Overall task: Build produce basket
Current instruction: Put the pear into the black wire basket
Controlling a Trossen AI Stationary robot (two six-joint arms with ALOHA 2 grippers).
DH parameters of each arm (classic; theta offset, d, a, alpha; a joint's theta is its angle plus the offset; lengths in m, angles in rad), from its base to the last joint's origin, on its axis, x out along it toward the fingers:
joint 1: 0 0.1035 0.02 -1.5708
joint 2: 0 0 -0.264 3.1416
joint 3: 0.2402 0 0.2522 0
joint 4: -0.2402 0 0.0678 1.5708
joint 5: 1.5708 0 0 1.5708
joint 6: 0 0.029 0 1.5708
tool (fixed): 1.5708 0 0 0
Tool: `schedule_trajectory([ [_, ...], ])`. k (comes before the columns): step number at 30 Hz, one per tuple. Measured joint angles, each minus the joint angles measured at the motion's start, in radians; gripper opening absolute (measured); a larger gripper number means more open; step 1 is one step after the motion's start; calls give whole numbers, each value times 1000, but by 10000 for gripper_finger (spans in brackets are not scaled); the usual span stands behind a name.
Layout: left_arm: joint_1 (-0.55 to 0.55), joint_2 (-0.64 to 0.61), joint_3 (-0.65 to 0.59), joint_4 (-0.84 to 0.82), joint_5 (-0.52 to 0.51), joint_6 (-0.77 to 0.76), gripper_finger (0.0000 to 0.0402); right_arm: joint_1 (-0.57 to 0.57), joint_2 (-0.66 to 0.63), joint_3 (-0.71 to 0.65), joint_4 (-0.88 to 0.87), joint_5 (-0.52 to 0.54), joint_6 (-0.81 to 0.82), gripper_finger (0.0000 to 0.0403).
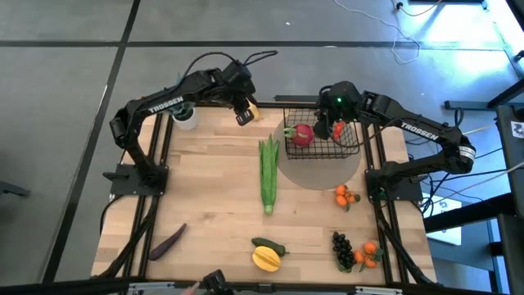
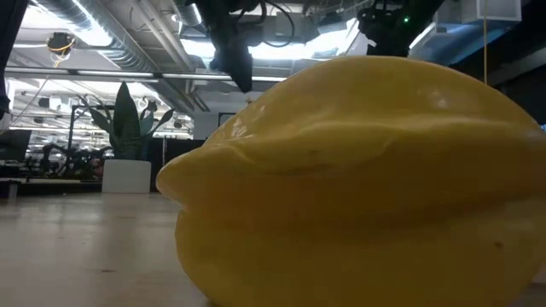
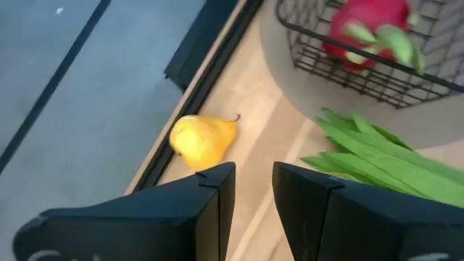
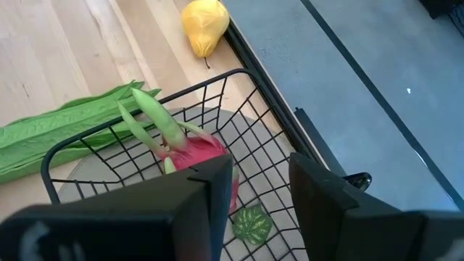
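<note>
Left pincer (image 3: 252,185) (nothing held) hovers by pear (image 3: 201,139) near basket (image 3: 304,54).

Black wire-grid basket (image 1: 323,135) — red dragon fruit with green tips inside; long green corn (image 1: 268,174); yellow pear (image 3: 201,139); pale wood table (image 1: 205,205).

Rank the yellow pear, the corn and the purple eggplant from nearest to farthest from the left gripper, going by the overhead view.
From the left gripper, seen from above:
1. Yellow pear, right beside the gripper at the table's far edge.
2. Corn, mid-table, beside the basket.
3. Purple eggplant, near the front-left corner.
</note>
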Motion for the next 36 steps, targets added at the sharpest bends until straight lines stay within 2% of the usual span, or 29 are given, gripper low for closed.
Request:
schedule_trajectory([
  [4,2,0,0,0,27,-10,83,0,0,0,0,0,0,126],
  [7,6,6,0,3,72,7,99,0,0,0,0,0,-1,126],
  [15,14,34,-1,0,107,122,209,0,0,0,0,0,-1,126],
  [17,14,44,1,-13,116,189,237,0,0,0,0,0,0,126],
  [22,31,80,-1,-93,135,517,287,0,0,0,0,0,0,126],
  [27,69,140,0,-75,119,662,298,0,0,0,0,-1,0,126],
  [32,112,220,0,-34,107,668,300,0,0,0,0,-1,-1,126],
  [36,140,271,-1,-46,174,643,300,0,-1,0,0,-1,-1,126],
])
